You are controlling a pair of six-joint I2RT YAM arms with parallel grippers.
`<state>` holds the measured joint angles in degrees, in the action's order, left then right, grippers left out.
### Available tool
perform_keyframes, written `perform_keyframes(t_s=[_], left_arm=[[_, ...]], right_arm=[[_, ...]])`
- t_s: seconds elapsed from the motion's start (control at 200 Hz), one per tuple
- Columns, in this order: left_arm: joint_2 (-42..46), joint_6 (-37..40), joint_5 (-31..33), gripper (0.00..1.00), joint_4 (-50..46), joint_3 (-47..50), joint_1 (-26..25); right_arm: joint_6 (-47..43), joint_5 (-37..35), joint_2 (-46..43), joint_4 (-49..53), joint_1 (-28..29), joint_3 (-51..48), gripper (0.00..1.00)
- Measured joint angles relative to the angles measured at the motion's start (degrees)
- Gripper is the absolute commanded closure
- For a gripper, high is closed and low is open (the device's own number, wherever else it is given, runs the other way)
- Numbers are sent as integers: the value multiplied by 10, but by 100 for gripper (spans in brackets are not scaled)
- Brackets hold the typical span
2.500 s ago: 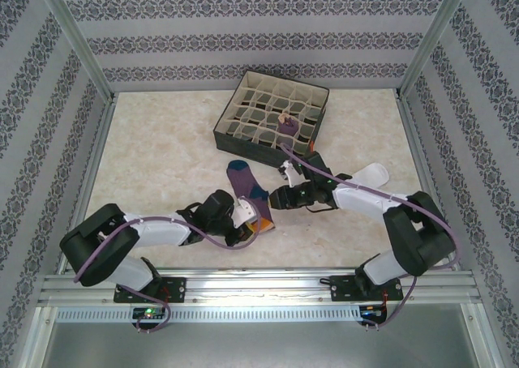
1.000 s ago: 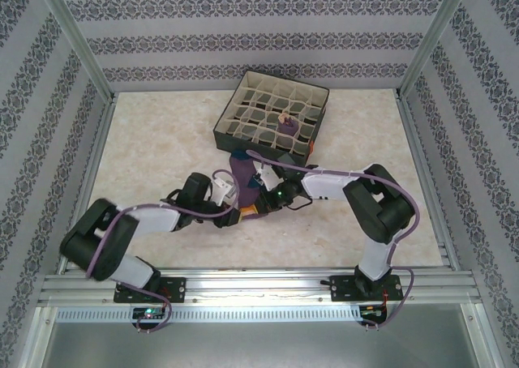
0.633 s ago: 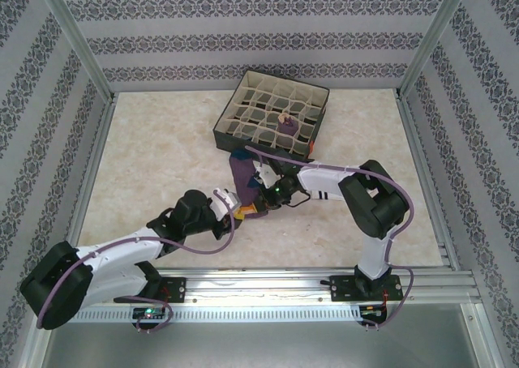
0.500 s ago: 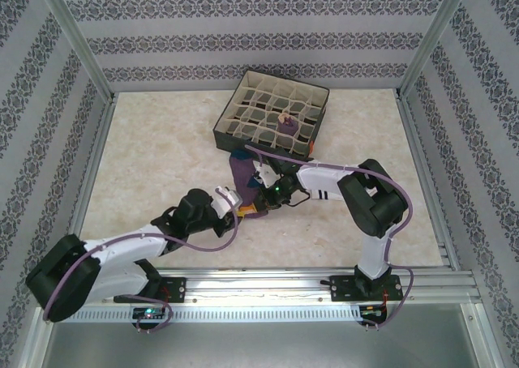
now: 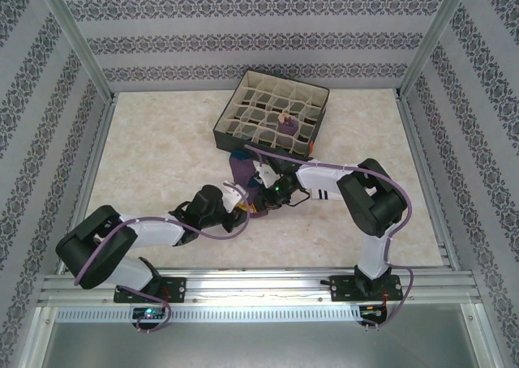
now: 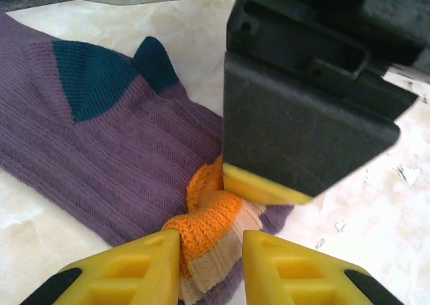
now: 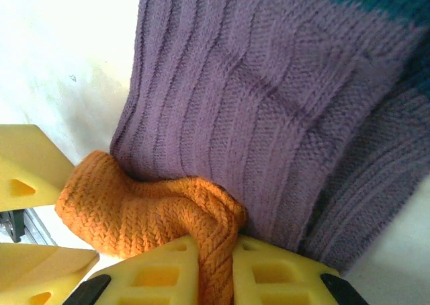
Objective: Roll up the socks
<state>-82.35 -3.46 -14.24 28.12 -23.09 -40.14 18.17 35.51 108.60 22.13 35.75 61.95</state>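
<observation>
The purple sock point(image 5: 240, 168) is laid on the marbled table point(image 5: 154, 157), just in front of the divider box point(image 5: 243, 140); its orange cuff point(image 6: 205, 228) is bunched up and lying between the part-open jaws of the left gripper point(image 6: 211, 251); the same cuff is clamped by the right gripper point(image 7: 216, 251), jaws nearly closed.

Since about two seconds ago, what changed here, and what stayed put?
The right arm folded inward, and the purple sock shifted toward the divider box. The left arm swung away, then returned. Only the right arm's jaws now pinch the sock's orange cuff. The box and the bundle inside it stayed put.
</observation>
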Motion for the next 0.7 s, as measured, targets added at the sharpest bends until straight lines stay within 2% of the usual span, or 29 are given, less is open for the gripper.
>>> perform_keyframes(t_s=[0.235,0.535,0.7], left_arm=[[-54,-23,23,73,-25,-38,5],[-107,-85,-9,74,-32,-80,33],[-128,-104,-28,74,-37,-101,40]], right_arm=[[15,-5,-24,-18,-3,-23,58],[46,-48,-133,-48,-53,-80,55],[45,-64,-148,-57,-45,-69,55]])
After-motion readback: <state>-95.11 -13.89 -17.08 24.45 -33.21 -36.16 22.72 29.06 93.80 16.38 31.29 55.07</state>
